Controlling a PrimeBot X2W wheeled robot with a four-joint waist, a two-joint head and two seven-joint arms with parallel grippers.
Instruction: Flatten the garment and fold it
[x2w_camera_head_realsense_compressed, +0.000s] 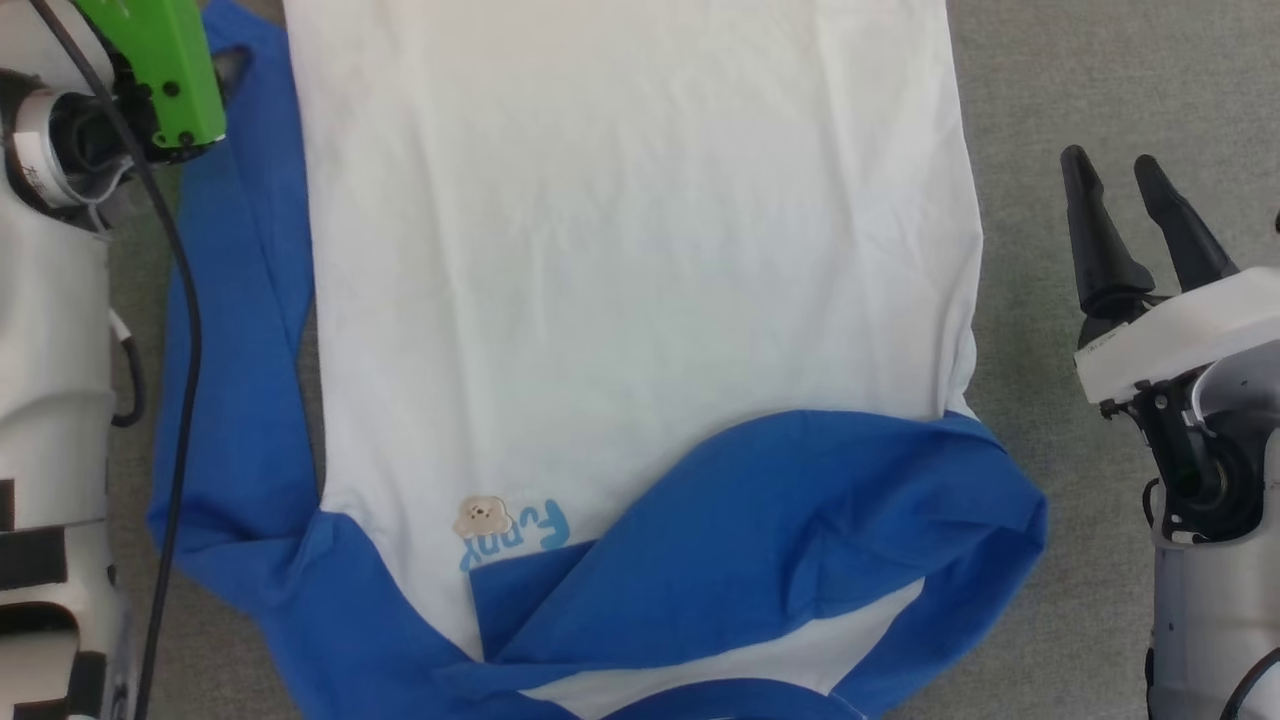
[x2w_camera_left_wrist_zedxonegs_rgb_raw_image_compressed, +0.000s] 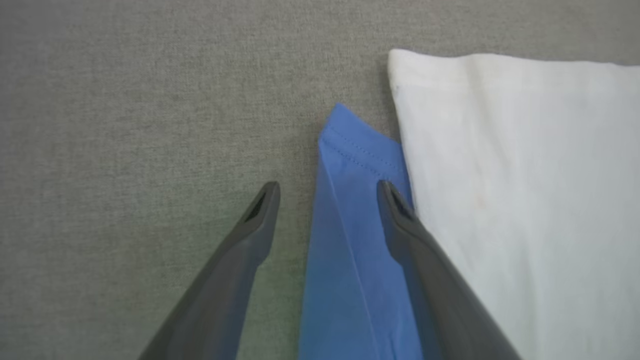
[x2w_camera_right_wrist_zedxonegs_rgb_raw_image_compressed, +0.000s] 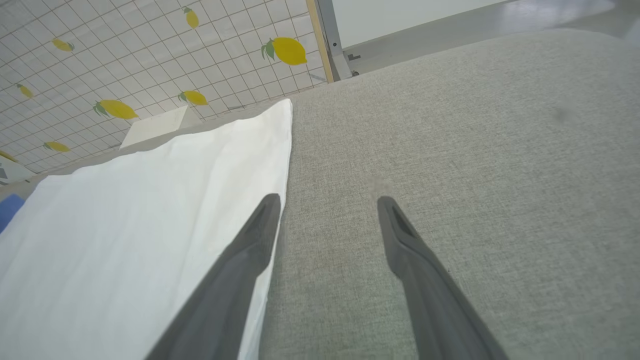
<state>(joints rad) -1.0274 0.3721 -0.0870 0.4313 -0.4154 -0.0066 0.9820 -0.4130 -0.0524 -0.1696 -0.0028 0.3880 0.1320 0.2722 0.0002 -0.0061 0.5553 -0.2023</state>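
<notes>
While the garment (x2w_camera_head_realsense_compressed: 620, 250) lies spread out, our left gripper (x2w_camera_left_wrist_zedxonegs_rgb_raw_image_compressed: 327, 186) gapes empty over its sleeve (x2w_camera_left_wrist_zedxonegs_rgb_raw_image_compressed: 350, 240), our right gripper (x2w_camera_head_realsense_compressed: 1125, 190) open, empty, just beside its white edge.

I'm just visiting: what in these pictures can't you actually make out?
- Head view: the garment loses its hem to the top edge, its neck end to the bottom edge.
- Head view: the lettering is partly covered by the folded blue sleeve.
- Left wrist view: whether the open left gripper touches the cuff below it; height is unclear.
</notes>
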